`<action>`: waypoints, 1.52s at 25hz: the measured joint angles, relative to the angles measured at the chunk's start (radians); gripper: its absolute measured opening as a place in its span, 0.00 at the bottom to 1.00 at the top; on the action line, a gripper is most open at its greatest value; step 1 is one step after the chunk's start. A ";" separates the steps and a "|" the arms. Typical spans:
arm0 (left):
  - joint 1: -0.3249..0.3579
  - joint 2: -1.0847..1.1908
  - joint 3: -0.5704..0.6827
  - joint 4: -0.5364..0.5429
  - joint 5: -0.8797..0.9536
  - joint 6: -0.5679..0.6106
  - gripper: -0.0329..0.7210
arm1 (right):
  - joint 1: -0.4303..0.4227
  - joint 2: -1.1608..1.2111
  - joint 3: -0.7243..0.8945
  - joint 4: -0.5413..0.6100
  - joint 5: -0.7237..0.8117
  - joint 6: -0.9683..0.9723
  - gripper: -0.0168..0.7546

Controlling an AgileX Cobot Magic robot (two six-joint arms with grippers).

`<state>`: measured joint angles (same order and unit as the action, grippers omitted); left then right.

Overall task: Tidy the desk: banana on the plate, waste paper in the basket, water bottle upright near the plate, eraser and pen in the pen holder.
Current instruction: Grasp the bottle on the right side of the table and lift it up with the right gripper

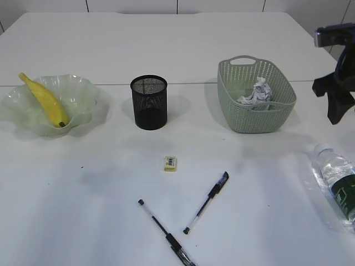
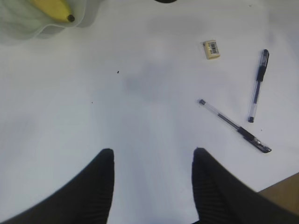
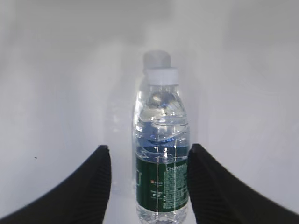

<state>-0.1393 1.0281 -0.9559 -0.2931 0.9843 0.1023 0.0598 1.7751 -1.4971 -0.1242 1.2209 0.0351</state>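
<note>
The banana (image 1: 46,101) lies on the pale green plate (image 1: 83,88) at the left. The crumpled paper (image 1: 256,92) is in the green basket (image 1: 260,119). The water bottle (image 1: 341,183) lies on its side at the right edge. In the right wrist view my right gripper (image 3: 149,147) is open, with the bottle (image 3: 162,154) showing between its jaws; in the exterior view the gripper (image 1: 334,105) hangs above and behind it. The eraser (image 1: 170,163) and two pens (image 1: 206,202) (image 1: 166,234) lie in front of the black mesh pen holder (image 1: 148,102). My left gripper (image 2: 153,151) is open and empty over bare table.
The left wrist view also shows the eraser (image 2: 211,49), both pens (image 2: 258,86) (image 2: 233,126), the banana tip (image 2: 53,9) and the table's edge at the lower right (image 2: 285,191). The left gripper does not show in the exterior view.
</note>
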 joint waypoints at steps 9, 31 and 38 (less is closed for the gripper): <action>0.000 0.000 0.000 0.000 0.000 0.000 0.55 | -0.002 0.031 0.113 -0.060 -0.131 -0.007 0.70; 0.000 0.000 0.000 0.000 0.000 0.000 0.55 | -0.118 0.229 0.113 0.105 -0.166 -0.103 0.79; 0.000 0.000 0.000 0.000 -0.004 0.000 0.55 | -0.118 0.242 0.113 0.105 -0.189 -0.103 0.74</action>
<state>-0.1393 1.0281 -0.9559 -0.2931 0.9804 0.1023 -0.0578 2.0175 -1.3843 -0.0190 1.0320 -0.0676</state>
